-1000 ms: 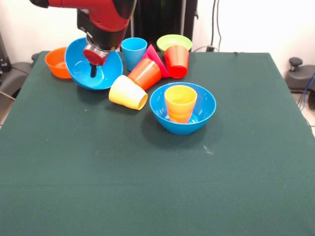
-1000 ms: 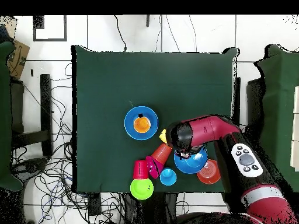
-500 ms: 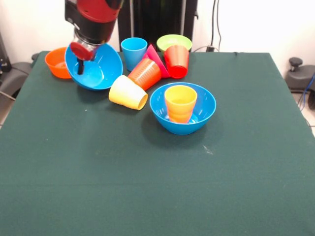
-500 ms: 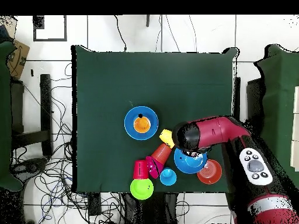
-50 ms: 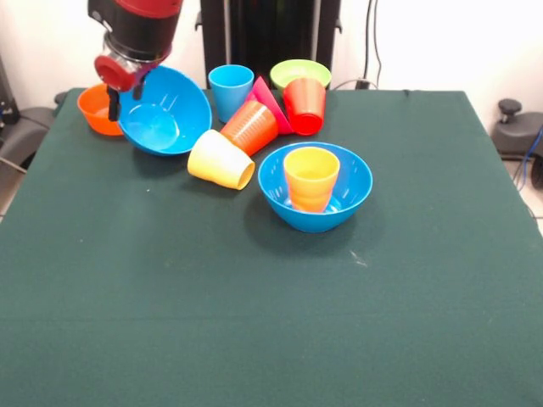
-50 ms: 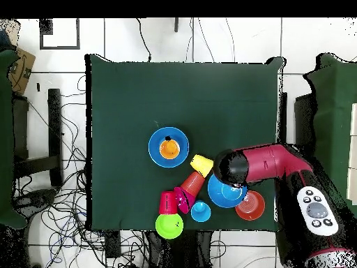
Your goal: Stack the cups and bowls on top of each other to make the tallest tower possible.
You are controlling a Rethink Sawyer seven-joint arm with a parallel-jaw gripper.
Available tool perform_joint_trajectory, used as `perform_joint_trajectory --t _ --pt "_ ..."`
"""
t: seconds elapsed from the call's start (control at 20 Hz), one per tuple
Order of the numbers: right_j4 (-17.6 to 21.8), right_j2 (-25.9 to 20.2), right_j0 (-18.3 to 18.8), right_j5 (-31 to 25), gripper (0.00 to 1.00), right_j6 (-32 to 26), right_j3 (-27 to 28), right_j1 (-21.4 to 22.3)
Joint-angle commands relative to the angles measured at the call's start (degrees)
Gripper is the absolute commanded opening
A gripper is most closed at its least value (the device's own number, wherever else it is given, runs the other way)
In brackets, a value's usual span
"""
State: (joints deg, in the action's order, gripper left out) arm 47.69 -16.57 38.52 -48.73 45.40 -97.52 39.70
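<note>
— Front view first: what is seen nearest the camera?

— A bare stretch of the green table (image 5: pixel 254 322) is seen, then a blue bowl (image 5: pixel 316 197) standing upright, with a yellow-orange cup (image 5: pixel 311 177) set upright inside it. That pair is the only pile shown; in the overhead view it is found near the table's middle (image 6: pixel 168 146).

— And beyond it?

— A pale yellow cup (image 5: pixel 221 160) is laid on its side, mouth turned toward the camera. Just behind it an orange cup (image 5: pixel 249 127) is tipped over as well, touching a pink-red bowl (image 5: pixel 270 103) that is stood on edge. A red cup (image 5: pixel 305 106) is seen on its side beside them, with a light blue cup (image 5: pixel 231 91) upright and a lime-green bowl (image 5: pixel 300 73) farthest back.

— How is the arm posed?

— The red arm is brought down from the top left, its wrist angled slightly. The gripper (image 5: pixel 113 108) is held at the far-left rim of the second blue bowl (image 5: pixel 165 113), which is tilted so that its opening is turned toward the camera. An orange bowl (image 5: pixel 100 108) is seen just beside it, partly hidden by the gripper.

— Are the fingers closed on that rim?

— No; two dark tips are made out at the rim, spread apart.
</note>
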Motion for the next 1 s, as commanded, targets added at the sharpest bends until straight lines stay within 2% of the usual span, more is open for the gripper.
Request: perform_joint_trajectory --t 0.05,0.25,0.4,0.5,0.7,1.0 --pt "4.2 2.4 -0.3 6.1 1.0 5.5 -7.0 1.3" --pt "4.2 5.0 0.6 6.1 1.0 6.1 -8.2 -1.4" --pt "4.8 6.0 -1.0 5.3 1.0 7.5 -4.0 -7.6" --pt "4.2 5.9 -2.0 4.4 1.0 7.4 -1.6 -9.9" --pt "2.5 5.5 -3.7 3.9 1.0 6.7 0.3 -9.5" --pt "2.6 5.8 -3.6 5.9 1.0 6.3 0.8 -9.2"
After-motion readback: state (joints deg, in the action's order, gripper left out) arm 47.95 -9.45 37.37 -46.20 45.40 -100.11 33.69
